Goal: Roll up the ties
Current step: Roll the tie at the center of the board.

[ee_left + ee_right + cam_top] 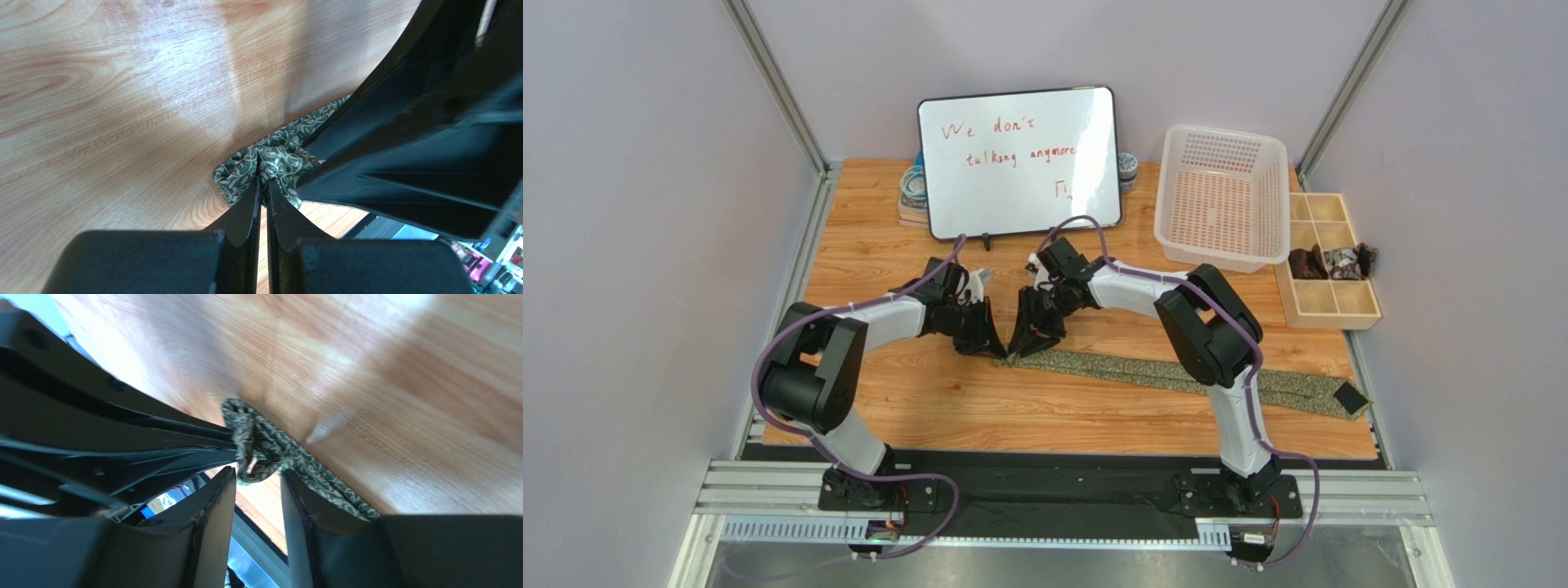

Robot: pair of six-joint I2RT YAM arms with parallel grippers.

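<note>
1. This is a robotics lab cell: pale lilac wall panels (634,184) in aluminium corner posts (777,86) box in a light wooden tabletop (1038,410).
2. Two black-and-white robot arms (891,316) stand on an aluminium rail (1369,496).
3. A white dry-erase board with red handwriting (1020,159), a pink perforated plastic basket (1217,255) and a beige compartment tray (1333,321) sit on it.

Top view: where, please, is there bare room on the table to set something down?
The wooden table is bare between the long olive-green patterned tie and its near edge, and at far left beside the white whiteboard. Crowded: the centre, where left claw and right claw meet at the tie's end.
</note>
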